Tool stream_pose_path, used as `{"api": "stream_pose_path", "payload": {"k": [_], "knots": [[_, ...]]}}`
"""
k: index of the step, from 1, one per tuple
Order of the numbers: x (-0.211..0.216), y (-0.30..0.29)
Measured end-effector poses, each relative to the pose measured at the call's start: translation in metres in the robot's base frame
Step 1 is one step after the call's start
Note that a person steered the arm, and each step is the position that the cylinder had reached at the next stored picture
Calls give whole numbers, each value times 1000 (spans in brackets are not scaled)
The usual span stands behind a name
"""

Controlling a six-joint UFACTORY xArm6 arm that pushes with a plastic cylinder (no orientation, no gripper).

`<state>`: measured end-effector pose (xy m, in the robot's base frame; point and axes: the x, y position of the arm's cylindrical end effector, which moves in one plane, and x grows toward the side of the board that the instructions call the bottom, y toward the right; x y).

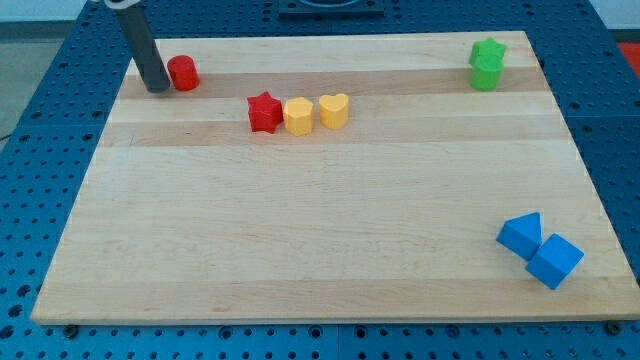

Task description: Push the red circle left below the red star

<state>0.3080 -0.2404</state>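
Note:
The red circle (183, 73) is a short red cylinder near the board's top left corner. My tip (157, 88) stands just to its left, touching or almost touching its side. The red star (264, 112) lies to the right of the circle and lower in the view, at the left end of a row of three blocks. The circle is up and to the left of the star, about a block's width apart from it.
A yellow hexagon (298, 116) and a yellow heart (334, 110) sit right of the red star. Two green blocks (487, 64) are at the top right. A blue triangle (522, 235) and blue cube (554, 261) are at the bottom right. The wooden board (300, 240) lies on a blue perforated table.

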Motion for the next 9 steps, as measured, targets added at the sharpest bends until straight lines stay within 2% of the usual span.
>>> {"api": "stream_pose_path", "payload": {"k": [1,2,4,5,7,9], "knots": [[22,0],[-20,-5],[-59,-7],[-68,15],[-63,30],[0,30]]}}
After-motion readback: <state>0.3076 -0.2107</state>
